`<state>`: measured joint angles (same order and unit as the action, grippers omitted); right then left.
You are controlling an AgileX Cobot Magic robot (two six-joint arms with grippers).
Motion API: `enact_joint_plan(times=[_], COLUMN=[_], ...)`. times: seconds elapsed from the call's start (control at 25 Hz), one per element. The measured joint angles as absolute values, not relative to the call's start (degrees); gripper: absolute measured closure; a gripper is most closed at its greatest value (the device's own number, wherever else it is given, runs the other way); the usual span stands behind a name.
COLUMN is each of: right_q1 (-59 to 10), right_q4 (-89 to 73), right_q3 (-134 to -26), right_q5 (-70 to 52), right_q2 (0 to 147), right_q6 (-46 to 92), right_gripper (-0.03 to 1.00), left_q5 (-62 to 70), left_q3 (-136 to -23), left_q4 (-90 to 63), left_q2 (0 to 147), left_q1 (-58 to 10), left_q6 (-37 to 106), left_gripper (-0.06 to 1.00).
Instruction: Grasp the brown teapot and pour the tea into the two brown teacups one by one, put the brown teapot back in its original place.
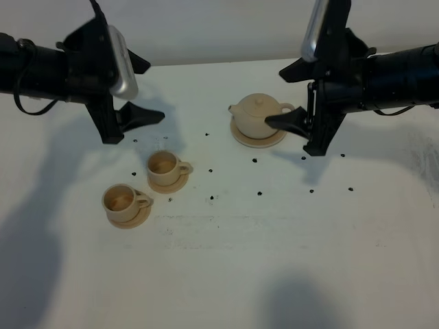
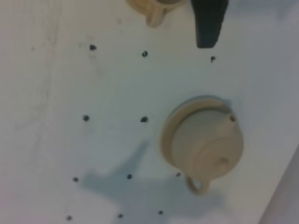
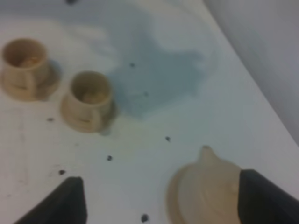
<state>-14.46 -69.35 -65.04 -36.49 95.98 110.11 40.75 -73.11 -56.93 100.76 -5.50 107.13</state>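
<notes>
Below me I see a white table (image 1: pixel 288 253), with small dark dots (image 1: pixel 259 193) scattered over it.

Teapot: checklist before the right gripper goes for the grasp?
1. Brown teapot upright on its coaster, lid on: ok.
2. Right gripper open and empty: ok.
3. Teapot handle lined up between the right gripper's fingers: cannot tell; one finger overlaps it in the high view, and it is out of the right wrist view.
4. Rear teacup and front teacup upright: ok.
5. Left gripper open, apart from both teacups: ok.
6. Teacups empty: cannot tell.
</notes>
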Motion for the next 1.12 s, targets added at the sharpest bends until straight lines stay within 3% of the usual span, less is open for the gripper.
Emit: enact_joint_plan(times=[0.32,0.6,0.84,1.12], right_q1=[-14.5,-14.1,-11.3,-10.5], right_q4=[-70.6,-71.6,-68.1,-65.0], right_q3=[-65.0,-65.0,-65.0,-65.0], right_q5=[-29.3,-24.3,-25.1,-27.3], right_q2=[94.5,87.3,84.0,83.3], right_q6=[100.9,91.5,79.6,73.3], right_gripper=[0.39,0.40,0.40,0.40], left_q5=[36.2,32.6,32.5,36.0], left_q3=[-73.1,-73.1,-73.1,-73.1], left_q4=[-50.7,-41.6,-38.4,-21.4], left_q2=[96.3,91.8,90.1,89.4], left_q1=[-5.5,-5.3,-5.3,-5.2], left_q6=[88.7,73.9,64.2,39.5], left_gripper=[0.22,0.30,0.36,0.38])
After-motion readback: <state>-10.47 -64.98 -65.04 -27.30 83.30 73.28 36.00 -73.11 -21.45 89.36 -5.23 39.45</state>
